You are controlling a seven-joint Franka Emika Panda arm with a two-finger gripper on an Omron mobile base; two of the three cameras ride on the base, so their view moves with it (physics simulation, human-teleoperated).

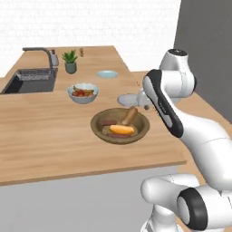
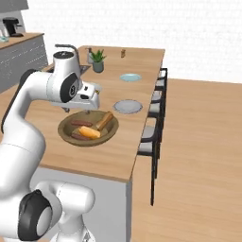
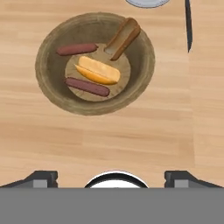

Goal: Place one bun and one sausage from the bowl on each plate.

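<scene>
The brown wooden bowl sits on the wooden counter. It holds a yellow bun, a brown bun leaning on its rim, and two sausages. Just beyond the bowl lies the pale grey-white plate, bare; further back is the light blue plate, also bare. My gripper hangs open above the counter beside the bowl, nothing between its fingers.
A pale bowl of fruit stands left of the grey plate. Behind are a sink with a tap and a potted plant. Dark stools line the counter's right edge.
</scene>
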